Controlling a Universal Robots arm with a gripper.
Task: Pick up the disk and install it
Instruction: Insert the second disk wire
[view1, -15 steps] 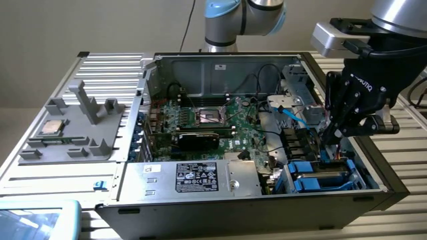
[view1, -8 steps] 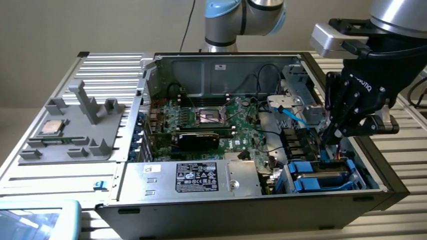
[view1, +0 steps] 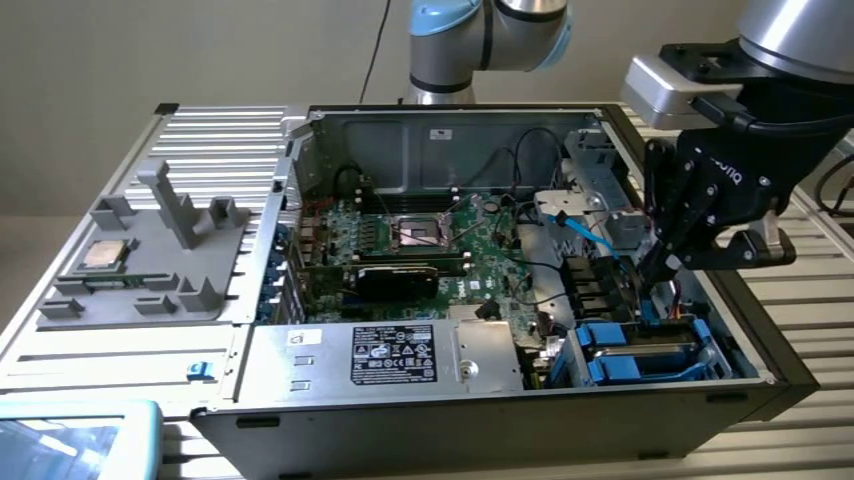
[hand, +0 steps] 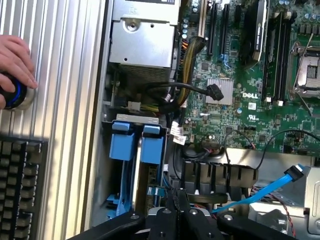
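A: Item one, the pincer (view1: 657, 272). Condition?

B: You have it low inside the open computer case (view1: 747, 345), at the exterior view's right, just above the drive bay. In the wrist view its fingers (hand: 176, 210) meet with no gap between them. It is fully closed and I see nothing clamped in it.

A: Item two, the disk (view1: 646, 352). Location?

B: It lies in the drive bay at the case's near corner, on the exterior view's right, clipped in its blue carrier (hand: 138, 145). The carrier's two blue tabs stand side by side in the wrist view, near the closed fingers; I cannot tell you whether they touch.

A: Item three, other stock?

B: A motherboard (view1: 427, 245), the silver box with the black label (view1: 387, 355), a blue cable (hand: 260, 192). On the tabletop (hand: 60, 75), a person's hand (hand: 15, 60) rests on a blue-ringed button (hand: 14, 95) beside a keyboard (hand: 20, 185).

A: Step in hand?

B: By my reading, you are at the bay with the disk seemingly seated. What comes next calls for a straight, gentle line clear of that blue cable
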